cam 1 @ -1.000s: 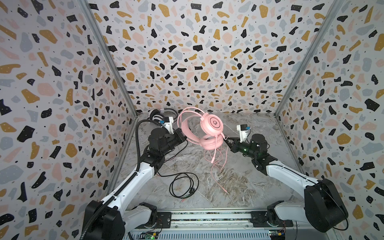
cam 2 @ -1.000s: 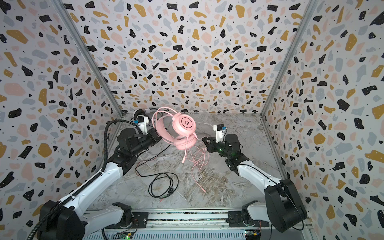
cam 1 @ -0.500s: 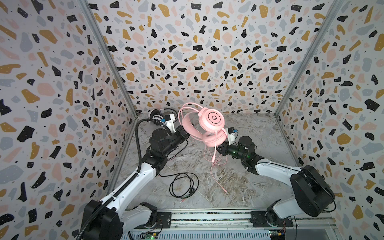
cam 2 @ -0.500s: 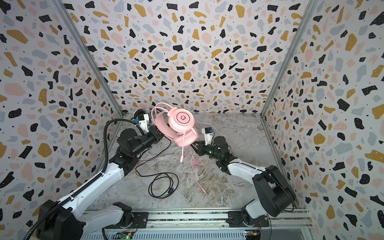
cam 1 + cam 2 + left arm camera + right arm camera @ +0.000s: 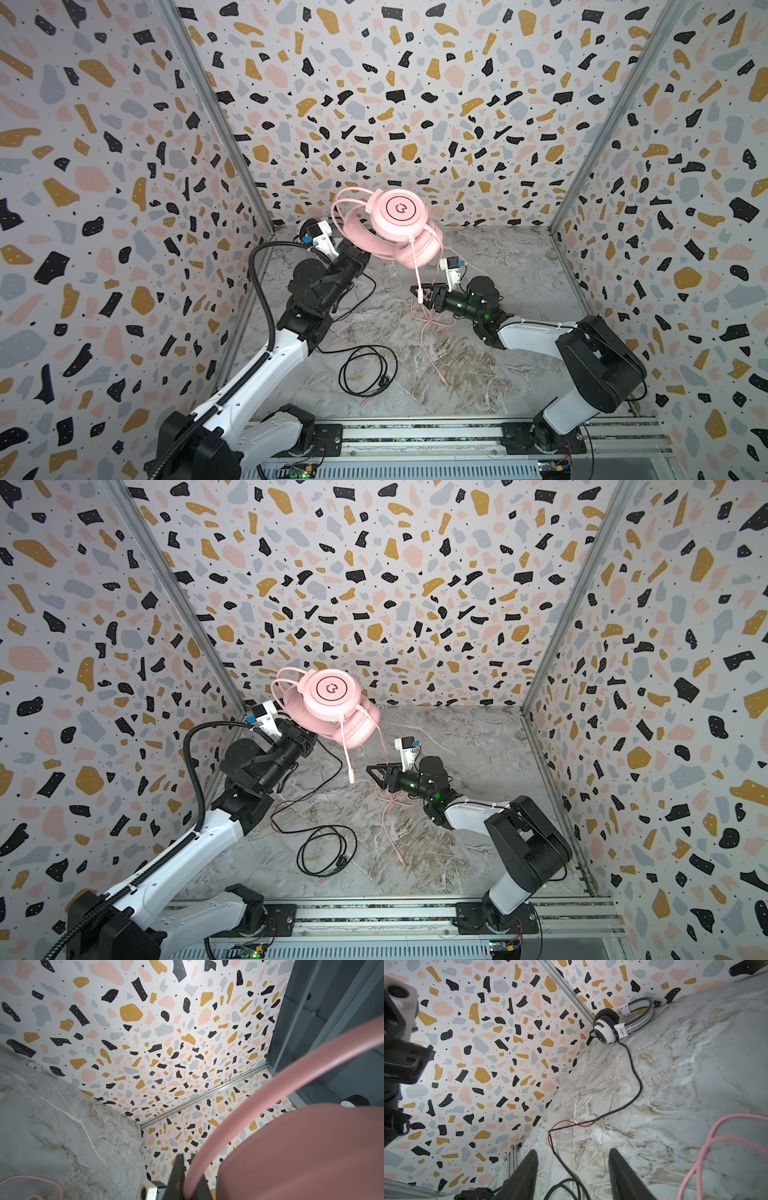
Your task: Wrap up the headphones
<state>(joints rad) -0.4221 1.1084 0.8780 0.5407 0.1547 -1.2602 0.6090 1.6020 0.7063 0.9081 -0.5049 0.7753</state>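
Hanging above the table (image 5: 498,365), the pink headset (image 5: 399,212) is pinched by its headband in the left gripper (image 5: 187,1159) — the right gripper (image 5: 374,777) gapes empty near the trailing pink cable (image 5: 697,1159); the white-and-black headset (image 5: 606,1030) lies cornered, black cable (image 5: 640,1086) sprawled — nothing looks wrapped yet

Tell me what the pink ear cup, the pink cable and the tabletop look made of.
Ear cup: hard plastic, smooth satin shell with soft highlights.
Pink cable: probably rubbery or braided sheath; limp curls, matte.
Tabletop: marble-patterned, faint sheen; stone or printed sheet, unclear.
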